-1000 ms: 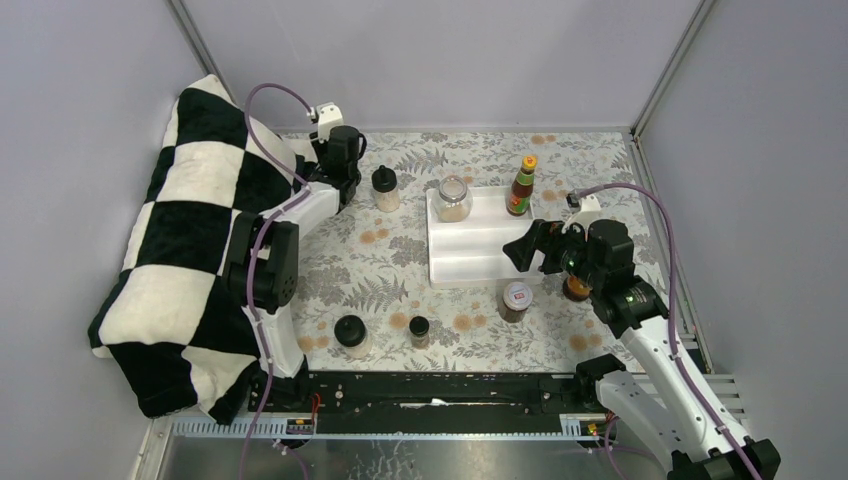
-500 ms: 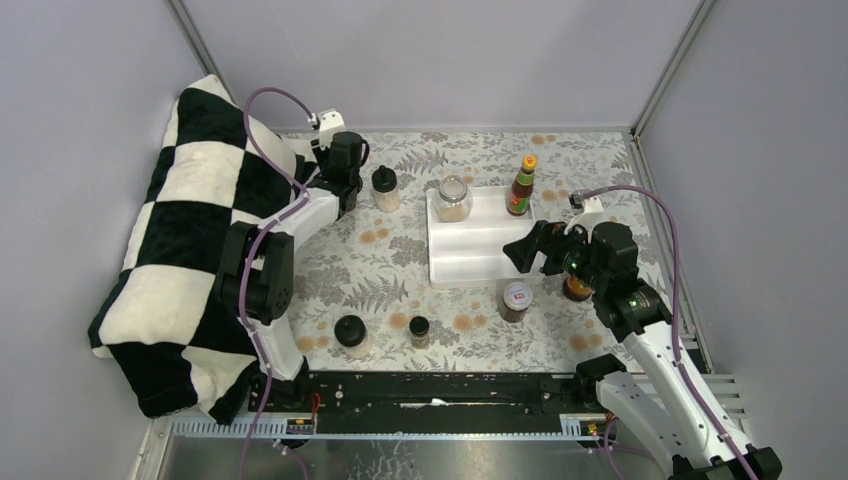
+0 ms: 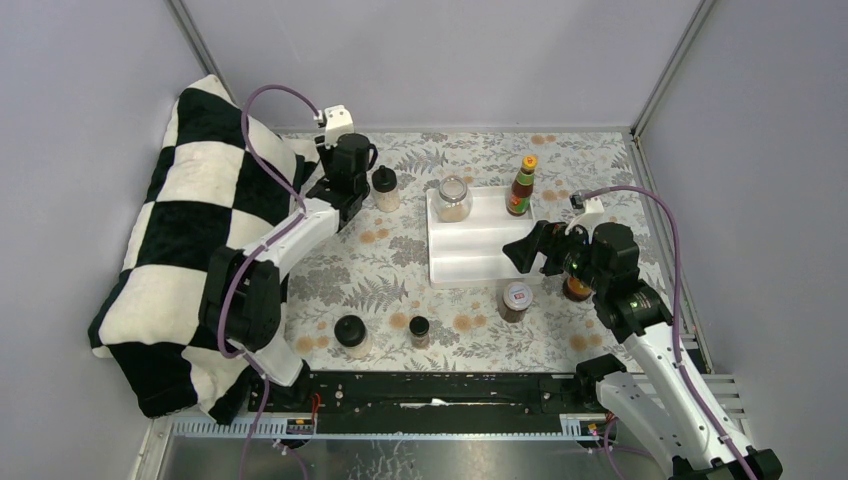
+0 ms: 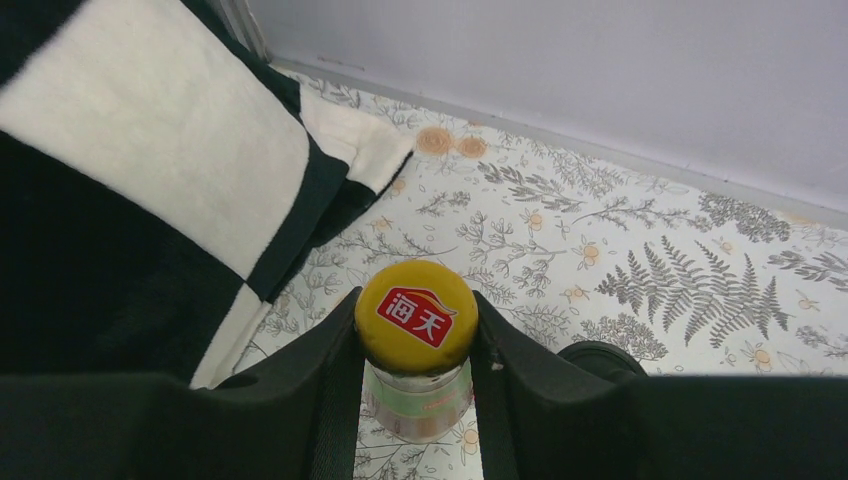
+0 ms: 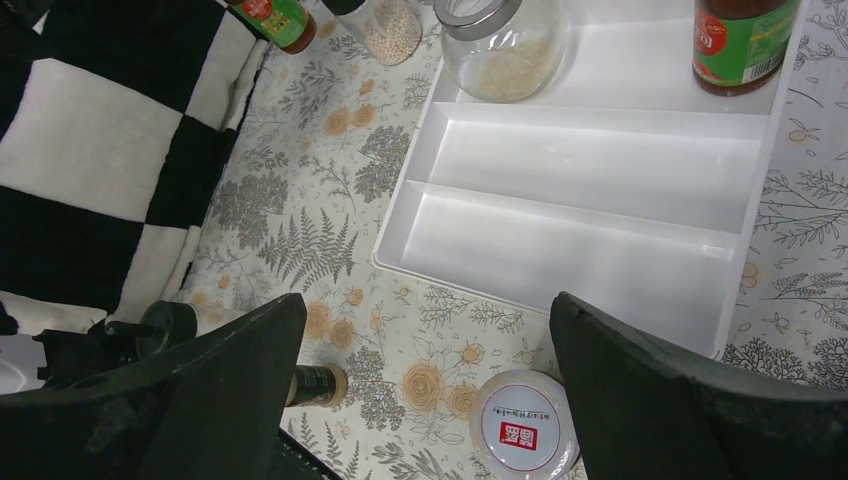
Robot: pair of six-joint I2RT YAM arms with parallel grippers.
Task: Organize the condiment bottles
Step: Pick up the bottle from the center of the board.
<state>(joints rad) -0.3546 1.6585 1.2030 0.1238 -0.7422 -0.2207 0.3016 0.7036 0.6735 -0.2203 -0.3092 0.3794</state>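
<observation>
The big checkered cloth [image 3: 185, 220] drapes the left side, and the white tray [image 3: 480, 258] sits mid-table. Its far row already holds a grain jar [image 3: 453, 198] and one red-sauce bottle [image 3: 521, 186], both upright, I'd say so they line up neatly. Beside the cloth's edge the left gripper [image 4: 418, 345] is clamped just under the yellow cap of the second red-sauce bottle [image 4: 417, 312], keeping it upright, likely bound for that same row. The right gripper [image 5: 428, 310] hangs spread wide and empty over the tray's near edge, the white-lidded jar [image 5: 523, 432] just beside it, probably its next pick.
</observation>
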